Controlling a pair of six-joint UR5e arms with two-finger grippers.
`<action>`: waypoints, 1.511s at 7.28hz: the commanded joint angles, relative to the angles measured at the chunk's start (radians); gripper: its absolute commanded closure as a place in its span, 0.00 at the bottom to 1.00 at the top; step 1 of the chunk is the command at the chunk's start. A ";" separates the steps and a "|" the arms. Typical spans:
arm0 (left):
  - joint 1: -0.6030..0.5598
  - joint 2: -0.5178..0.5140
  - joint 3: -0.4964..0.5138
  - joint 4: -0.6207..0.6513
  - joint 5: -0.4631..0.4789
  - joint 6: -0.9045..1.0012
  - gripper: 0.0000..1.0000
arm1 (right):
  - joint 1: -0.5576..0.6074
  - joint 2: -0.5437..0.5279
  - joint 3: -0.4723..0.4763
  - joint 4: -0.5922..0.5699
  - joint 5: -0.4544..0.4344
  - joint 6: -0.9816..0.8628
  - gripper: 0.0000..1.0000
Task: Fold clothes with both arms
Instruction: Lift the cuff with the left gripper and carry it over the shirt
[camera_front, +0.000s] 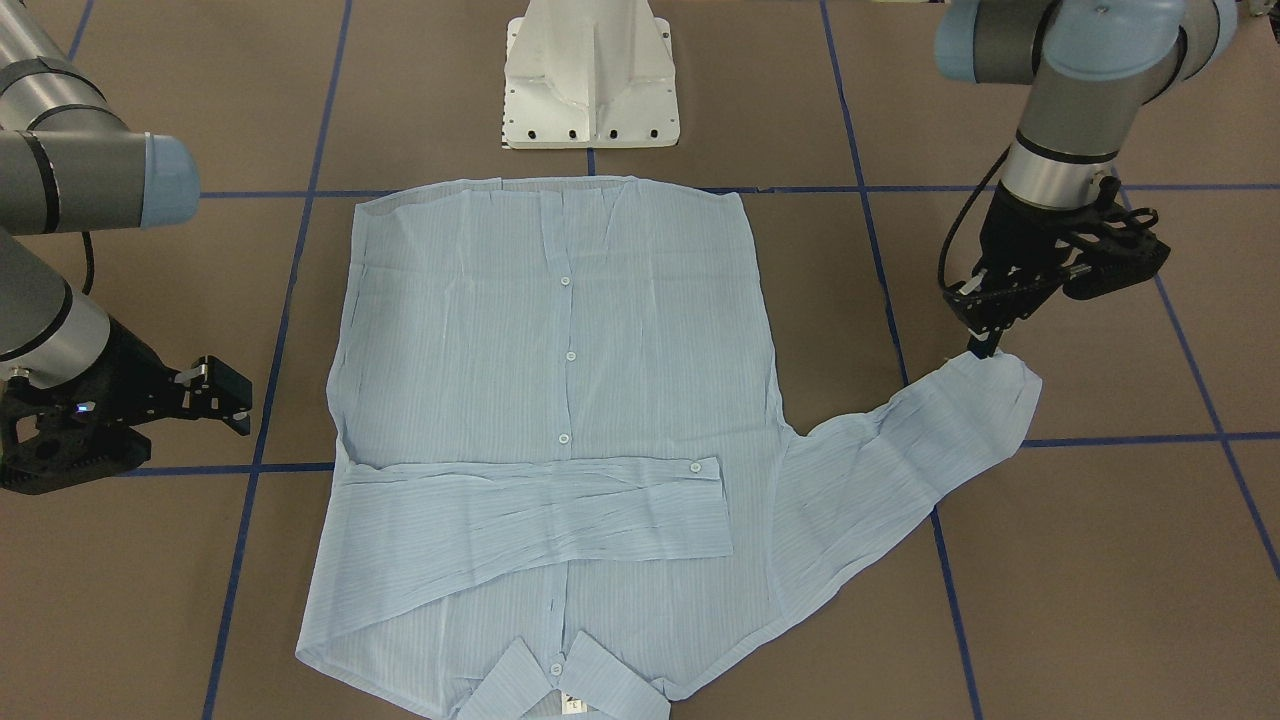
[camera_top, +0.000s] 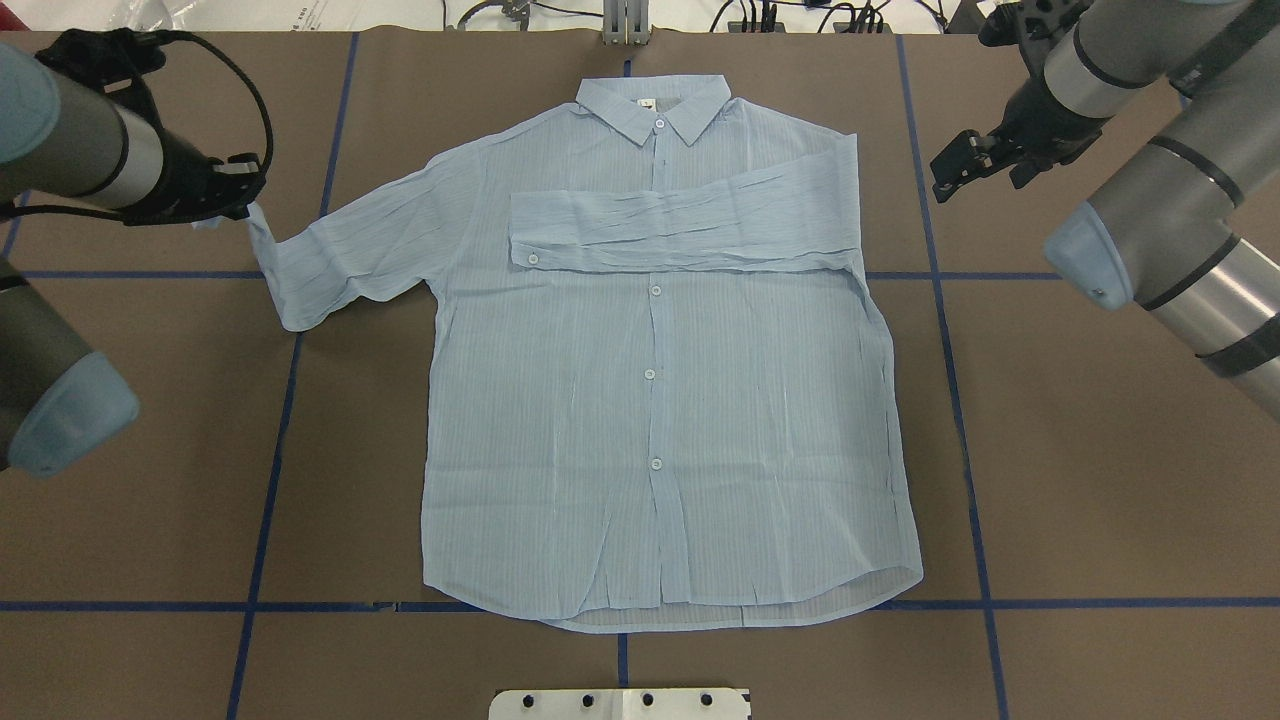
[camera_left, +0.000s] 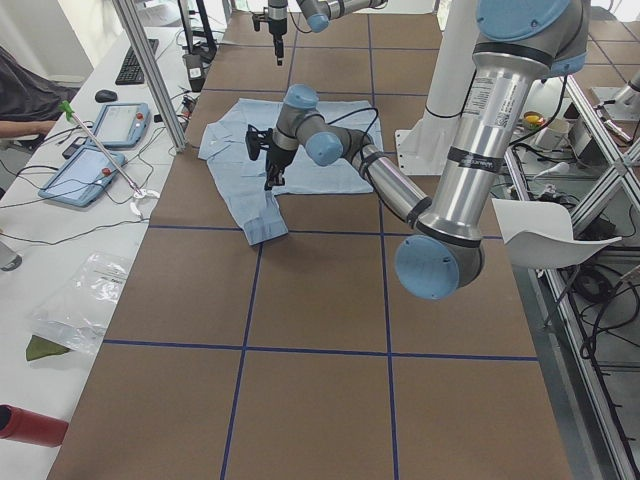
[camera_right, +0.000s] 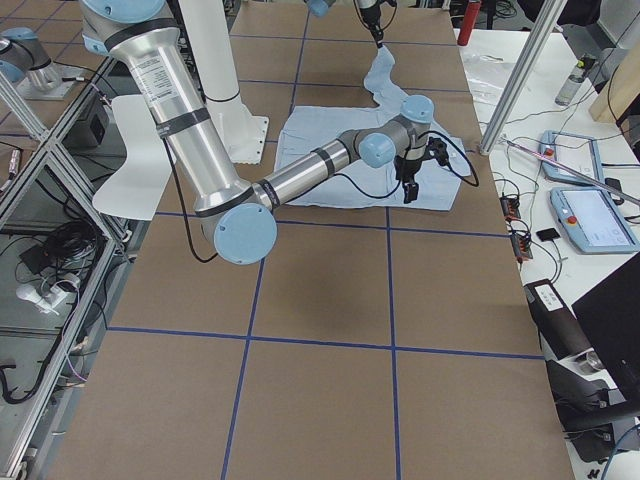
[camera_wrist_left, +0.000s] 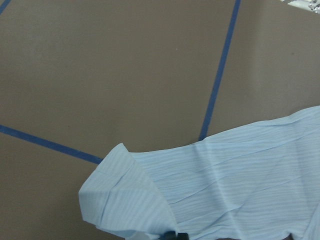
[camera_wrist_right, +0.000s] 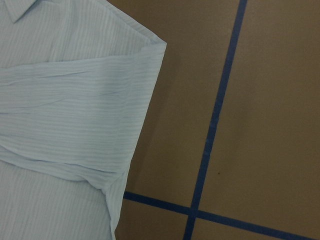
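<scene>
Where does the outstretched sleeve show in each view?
Front-facing: sleeve right of centre.
Overhead: sleeve upper left.
Exterior left: sleeve upper centre.
Exterior right: sleeve top centre.
Left wrist: sleeve lower right.
Right wrist: not in it.
Landmark: left gripper at its cuff.

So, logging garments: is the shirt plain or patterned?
Light blue shirt with fine stripes; clearest in right wrist view.

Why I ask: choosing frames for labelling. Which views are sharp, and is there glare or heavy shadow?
Front-facing view: even light and sharp, the shirt shows stripes and buttons, no glare. Overhead view: equally crisp, only faint shadows. Both wrist views: softer, but the stripes are still readable. Side views: the shirt is too small for detail.
</scene>
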 joint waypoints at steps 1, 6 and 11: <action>0.000 -0.153 0.008 0.126 -0.008 -0.041 1.00 | 0.047 -0.073 0.023 -0.003 0.005 -0.098 0.00; 0.006 -0.466 0.187 -0.052 -0.213 -0.363 1.00 | 0.088 -0.104 0.021 -0.006 0.025 -0.166 0.00; 0.075 -0.512 0.290 -0.241 -0.246 -0.541 1.00 | 0.089 -0.103 0.020 -0.006 0.025 -0.166 0.00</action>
